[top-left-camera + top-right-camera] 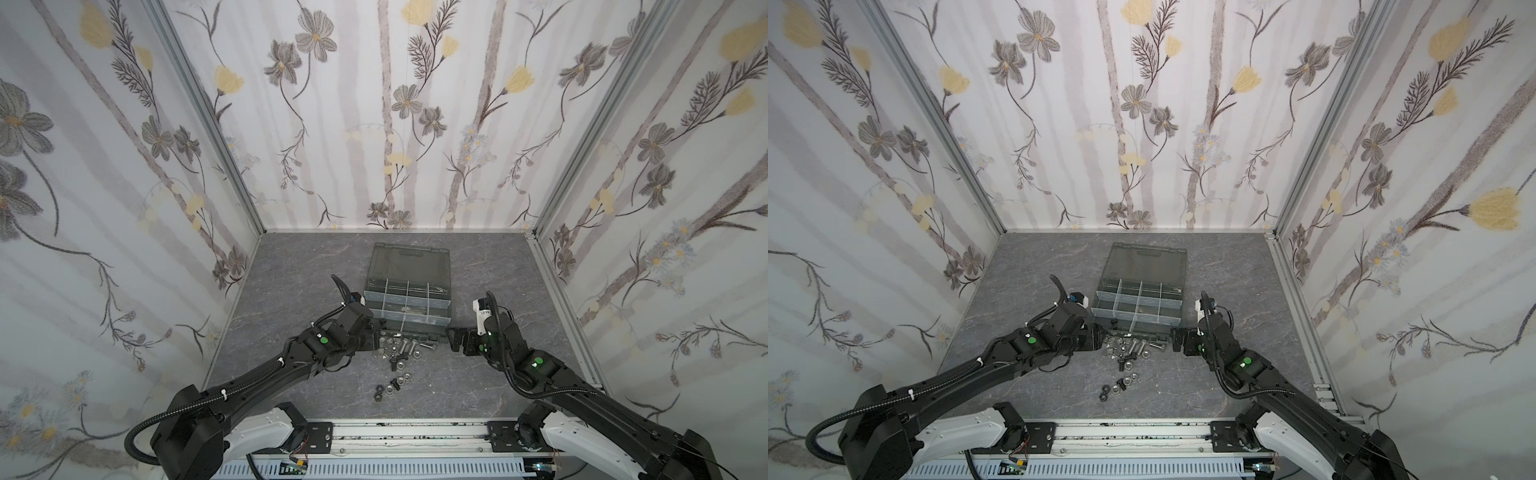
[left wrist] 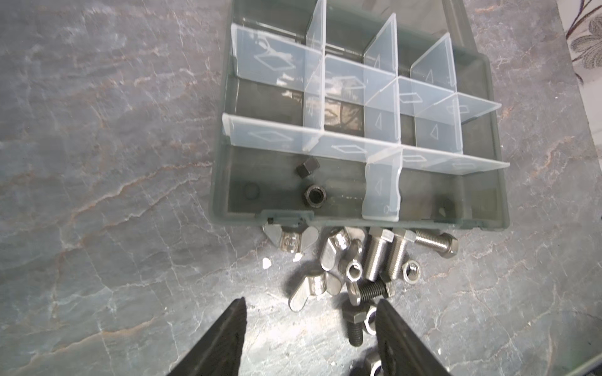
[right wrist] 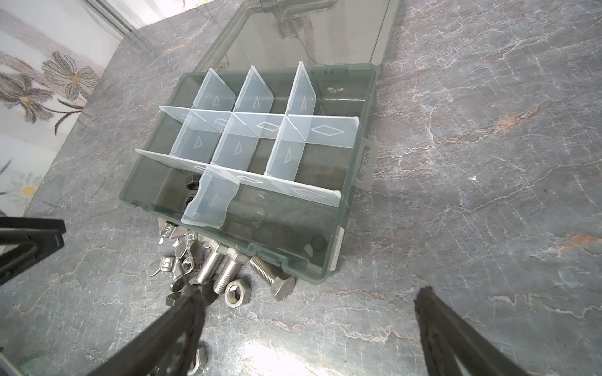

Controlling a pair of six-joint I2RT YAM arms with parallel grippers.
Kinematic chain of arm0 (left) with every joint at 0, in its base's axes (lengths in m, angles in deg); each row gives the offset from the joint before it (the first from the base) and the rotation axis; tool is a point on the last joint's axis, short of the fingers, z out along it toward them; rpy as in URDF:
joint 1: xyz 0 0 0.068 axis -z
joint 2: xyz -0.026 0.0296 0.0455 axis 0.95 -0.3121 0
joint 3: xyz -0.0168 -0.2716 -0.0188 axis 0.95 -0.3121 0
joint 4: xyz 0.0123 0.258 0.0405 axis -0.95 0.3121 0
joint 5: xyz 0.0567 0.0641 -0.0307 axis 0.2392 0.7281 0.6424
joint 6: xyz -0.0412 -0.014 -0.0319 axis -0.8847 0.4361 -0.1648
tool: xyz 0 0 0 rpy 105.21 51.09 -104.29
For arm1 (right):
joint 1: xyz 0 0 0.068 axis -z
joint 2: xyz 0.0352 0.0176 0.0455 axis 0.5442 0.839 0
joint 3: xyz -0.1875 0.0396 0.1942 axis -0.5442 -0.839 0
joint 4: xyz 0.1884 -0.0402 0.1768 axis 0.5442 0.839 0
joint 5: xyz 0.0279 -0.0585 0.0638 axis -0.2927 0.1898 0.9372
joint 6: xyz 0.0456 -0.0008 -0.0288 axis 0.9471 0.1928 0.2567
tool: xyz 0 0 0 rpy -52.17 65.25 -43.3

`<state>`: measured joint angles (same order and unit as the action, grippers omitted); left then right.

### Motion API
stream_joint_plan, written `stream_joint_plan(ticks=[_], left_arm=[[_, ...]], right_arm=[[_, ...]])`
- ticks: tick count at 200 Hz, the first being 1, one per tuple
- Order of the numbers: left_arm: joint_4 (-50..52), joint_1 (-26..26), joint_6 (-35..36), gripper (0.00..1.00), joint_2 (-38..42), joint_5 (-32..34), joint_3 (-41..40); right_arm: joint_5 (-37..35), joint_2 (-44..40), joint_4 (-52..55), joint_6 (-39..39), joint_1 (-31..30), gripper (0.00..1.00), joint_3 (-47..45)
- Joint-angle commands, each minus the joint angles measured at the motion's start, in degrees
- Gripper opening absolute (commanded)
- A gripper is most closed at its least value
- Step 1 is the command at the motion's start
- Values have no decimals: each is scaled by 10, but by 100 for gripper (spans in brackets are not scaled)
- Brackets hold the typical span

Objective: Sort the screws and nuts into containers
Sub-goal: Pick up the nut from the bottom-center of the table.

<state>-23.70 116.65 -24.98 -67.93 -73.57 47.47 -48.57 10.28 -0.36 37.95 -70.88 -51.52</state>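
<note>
Loose screws (image 2: pixel 378 257) and nuts (image 2: pixel 411 270) between parted left jaws and right jaws

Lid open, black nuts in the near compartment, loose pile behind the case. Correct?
No: the loose pile lies in front of the case, against its near wall, as the left wrist view shows. The lid is open and black nuts sit in the near compartment.
</note>
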Motion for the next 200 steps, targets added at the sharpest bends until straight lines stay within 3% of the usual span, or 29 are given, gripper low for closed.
stream_joint_plan(ticks=[1, 37, 107, 200], left_arm=[[10, 24, -28, 65, 10, -36, -21], [21, 95, -52, 65, -7, -41, -41], [49, 161, -83, 61, -20, -67, -69], [62, 189, -88, 52, -66, -51, -61]], right_arm=[[-2, 1, -14, 5, -1, 100, 4], [-2, 0, -10, 4, -1, 100, 3], [-6, -5, -7, 2, -1, 100, -2], [-1, -4, -15, 3, -1, 100, -8]])
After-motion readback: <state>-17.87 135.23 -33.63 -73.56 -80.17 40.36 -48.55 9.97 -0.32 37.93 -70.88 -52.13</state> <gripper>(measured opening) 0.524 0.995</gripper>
